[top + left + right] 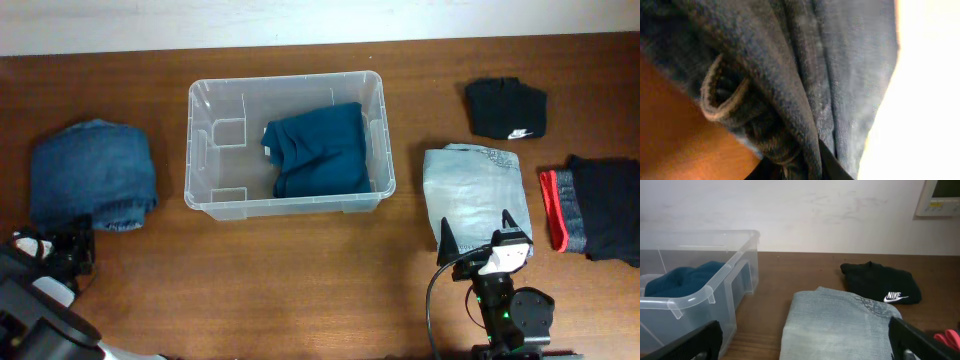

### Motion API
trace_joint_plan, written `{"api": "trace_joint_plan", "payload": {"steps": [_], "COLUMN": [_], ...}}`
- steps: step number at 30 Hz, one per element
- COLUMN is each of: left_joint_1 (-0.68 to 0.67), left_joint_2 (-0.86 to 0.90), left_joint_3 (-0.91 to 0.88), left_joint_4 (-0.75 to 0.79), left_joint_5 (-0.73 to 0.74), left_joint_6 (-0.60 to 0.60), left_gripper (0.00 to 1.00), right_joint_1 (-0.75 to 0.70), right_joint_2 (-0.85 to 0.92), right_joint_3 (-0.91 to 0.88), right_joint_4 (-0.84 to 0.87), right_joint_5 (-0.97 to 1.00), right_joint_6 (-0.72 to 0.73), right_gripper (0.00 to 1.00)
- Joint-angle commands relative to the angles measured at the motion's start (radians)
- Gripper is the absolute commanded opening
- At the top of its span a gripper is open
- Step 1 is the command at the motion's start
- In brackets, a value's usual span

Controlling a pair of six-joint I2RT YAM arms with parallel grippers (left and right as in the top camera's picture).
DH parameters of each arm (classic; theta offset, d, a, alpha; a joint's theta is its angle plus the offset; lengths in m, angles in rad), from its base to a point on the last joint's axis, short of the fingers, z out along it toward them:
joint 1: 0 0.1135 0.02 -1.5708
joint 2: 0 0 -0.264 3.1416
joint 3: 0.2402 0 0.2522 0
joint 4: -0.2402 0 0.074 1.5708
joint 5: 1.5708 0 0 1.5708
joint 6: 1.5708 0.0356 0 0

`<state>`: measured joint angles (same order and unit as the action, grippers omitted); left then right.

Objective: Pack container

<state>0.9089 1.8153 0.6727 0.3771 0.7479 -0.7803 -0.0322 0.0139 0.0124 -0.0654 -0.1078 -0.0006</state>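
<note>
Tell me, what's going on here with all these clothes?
Two robot arms are packing folded clothes into a clear plastic bin. A teal garment already lies inside. The left gripper is at the dark blue jeans, grip unclear; the right gripper, open, hovers at the pale jeans. A black Nike garment and another stack wait nearby.

Pack-up under way: the clear plastic container (240, 205) stands upright and lidless on the wooden tabletop (300, 280), just left of centre and toward the far edge. Its rounded corners, flared rim and moulded inner notches are visible, and a folded teal garment (320, 150) lies in its right half.
</note>
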Motion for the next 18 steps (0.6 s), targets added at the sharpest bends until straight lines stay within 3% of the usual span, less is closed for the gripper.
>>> {"api": "trace_joint_plan", "payload": {"steps": [1, 18], "left_joint_1": [-0.014, -0.014], "left_joint_2": [-0.001, -0.282], "left_joint_3": [-0.004, -0.003], "left_joint_4": [0.057, 0.101], "left_joint_5": [0.182, 0.267], "left_joint_6": [-0.017, -0.065], "left_gripper": [0.01, 0.01], "right_joint_1": [-0.008, -0.008], "right_joint_2": [-0.008, -0.008], "right_joint_3": [-0.007, -0.007], "right_joint_4": [-0.001, -0.001], "right_joint_5": [-0.015, -0.015], "right_joint_6": [-0.003, -0.003], "right_gripper": [0.98, 0.99]}}
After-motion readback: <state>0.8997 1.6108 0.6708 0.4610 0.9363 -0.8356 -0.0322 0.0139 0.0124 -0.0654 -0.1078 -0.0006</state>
